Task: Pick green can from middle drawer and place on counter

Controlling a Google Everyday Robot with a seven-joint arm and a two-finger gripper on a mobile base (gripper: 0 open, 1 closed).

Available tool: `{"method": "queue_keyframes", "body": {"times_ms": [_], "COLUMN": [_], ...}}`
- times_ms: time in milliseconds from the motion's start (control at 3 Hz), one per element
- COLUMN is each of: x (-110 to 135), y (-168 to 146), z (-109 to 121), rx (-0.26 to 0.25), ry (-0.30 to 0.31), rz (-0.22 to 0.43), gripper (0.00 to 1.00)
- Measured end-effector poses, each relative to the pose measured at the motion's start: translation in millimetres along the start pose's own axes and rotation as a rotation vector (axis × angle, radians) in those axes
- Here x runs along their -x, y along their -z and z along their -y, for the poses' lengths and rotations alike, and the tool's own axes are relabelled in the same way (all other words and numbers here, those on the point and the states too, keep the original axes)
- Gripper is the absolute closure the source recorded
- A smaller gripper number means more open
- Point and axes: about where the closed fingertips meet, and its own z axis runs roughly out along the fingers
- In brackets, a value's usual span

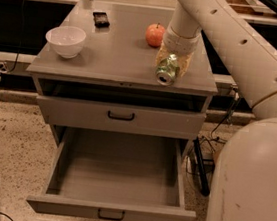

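The big white arm (227, 48) is sweeping down from the upper right, with the robot's rounded body (252, 187) filling the lower right corner. The grey counter (115, 54) is stretching wide across the middle of the view. Below it, the middle drawer (115, 172) is standing pulled all the way out, its grey box interior bare and its small black handle (111, 214) facing us at the bottom. Just above, the other drawer front (120, 116) is sitting closed.

Up on the counter, a white bowl (65, 39) is resting near the left edge and a red apple (155, 34) is sitting toward the back, just left of the arm's wrist. The gripper (170, 66) is hanging over the counter's right front area, pointing down, and its fingers (184, 65) are opening around the green can (165, 73). The can is lying tilted there, shiny metal end facing forward, near the front edge. Whether it is touching the surface, I cannot tell. A small black object (101, 19) is lying at the back, behind the bowl.
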Motion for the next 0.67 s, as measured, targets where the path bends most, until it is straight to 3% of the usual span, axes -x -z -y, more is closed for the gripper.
{"method": "queue_keyframes", "body": {"times_ms": [667], "x": [-2.8], "y": [-6.8], "z": [4.1], "rx": [-0.011], "ry": [0.002], "rz": [-0.007], "gripper": [0.13]}}
